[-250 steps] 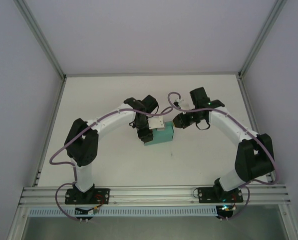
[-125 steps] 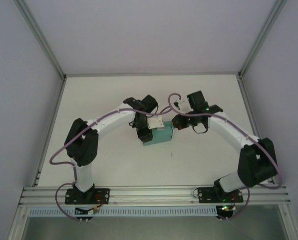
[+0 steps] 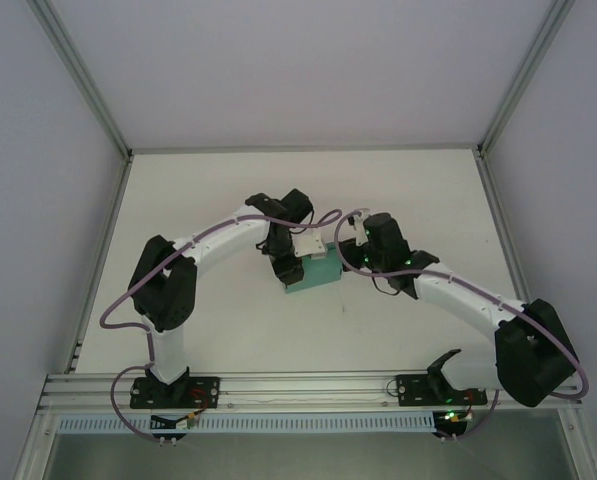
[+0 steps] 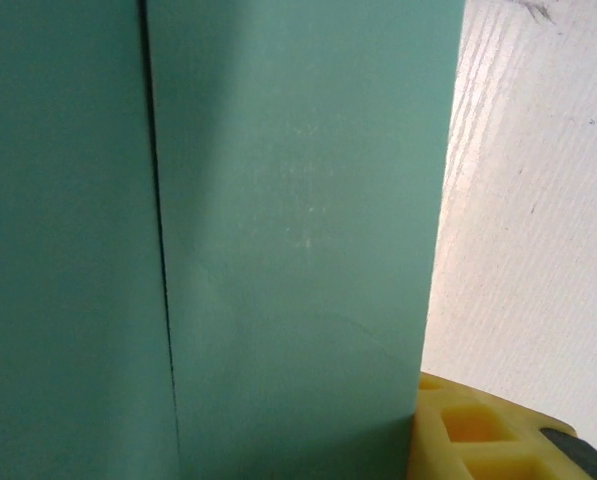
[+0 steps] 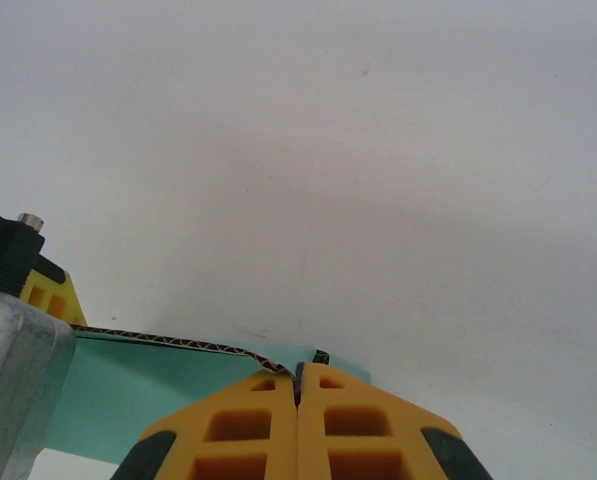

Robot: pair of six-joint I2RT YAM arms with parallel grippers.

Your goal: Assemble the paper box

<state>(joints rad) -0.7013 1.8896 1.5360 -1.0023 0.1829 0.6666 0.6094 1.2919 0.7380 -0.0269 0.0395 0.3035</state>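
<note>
Wrist camera shows right tool [image 5: 298, 372] pinched together at paper box [image 5: 148, 385] edge; overhead, left tool [image 3: 293, 268] clamps it.

The paper box [image 3: 318, 272] is a small teal-green block of thin card, folded up and held up above the middle of the table [image 3: 208, 200], its long side running from eight o'clock to two o'clock. One flat face carries a dark straight seam and a faint curved crease. One edge looks corrugated.
</note>
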